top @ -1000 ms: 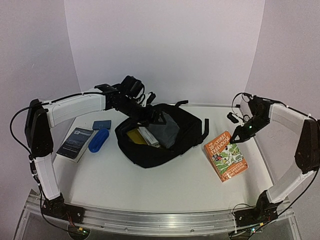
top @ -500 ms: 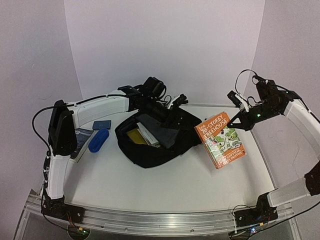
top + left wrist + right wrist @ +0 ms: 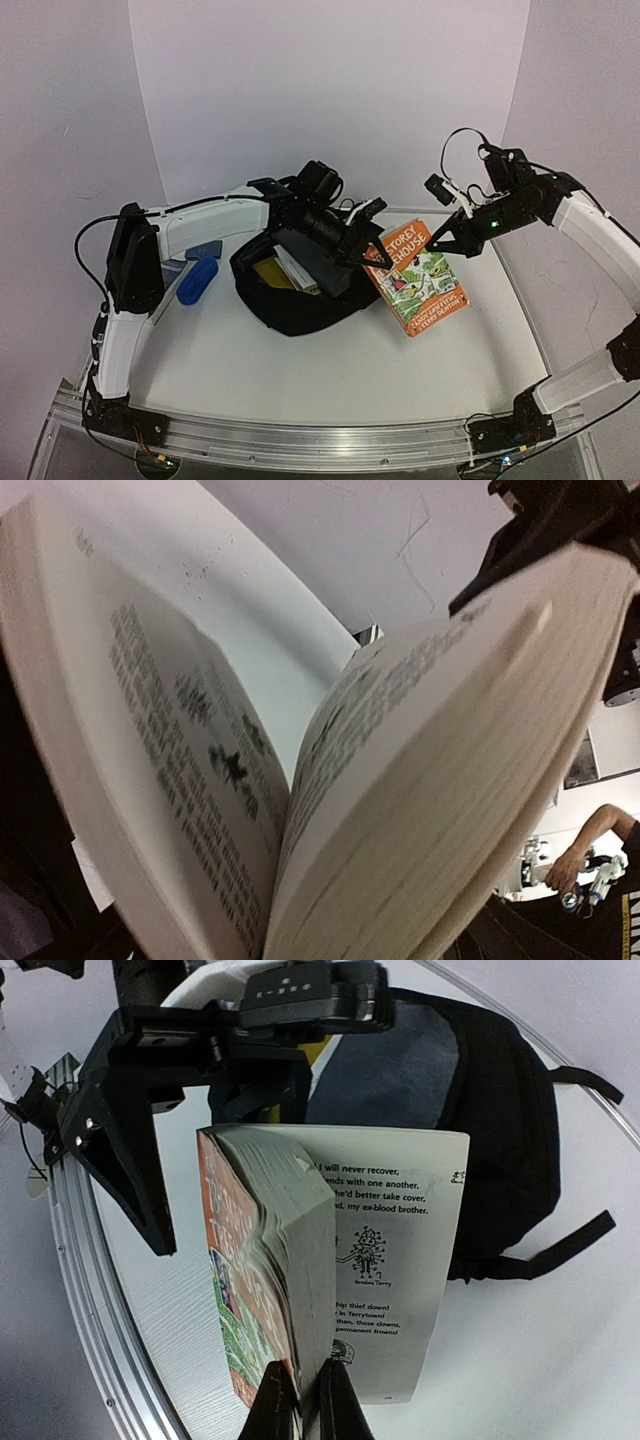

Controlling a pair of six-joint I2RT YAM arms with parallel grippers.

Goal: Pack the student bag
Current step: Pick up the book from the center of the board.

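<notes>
**Book held in the air beside the open bag**

The book (image 3: 415, 285) has an orange cover, and the overhead view reads "STOREY" and "HOUSE" on it above a green cartoon picture. The smaller print along its lower edge reads "ANDY GRIFFITHS" and "TERRY DENTON". Only the right wrist camera shows a readable inside page, with the lines "I will never recover," and "my ex-blood brother." above a small drawing, and "in Terrytown!" lower down. In the left wrist view the fanned pages fill the frame, their print too blurred to read.

The right arm arches high from its base and reaches in towards the middle. The right gripper (image 3: 441, 243) is clamped tight on the book's edge and holds the book tilted above the table (image 3: 300, 370). The left arm stretches across over the bag. The left gripper (image 3: 362, 235) has its jaws spread wide at the book's opposite edge, and I cannot tell whether they touch it.

The student bag (image 3: 290, 310) lies on the table at centre, just left of the book. Its mouth is open, showing grey lining and a yellow item inside. A blue case (image 3: 197, 280) lies to its left.
</notes>
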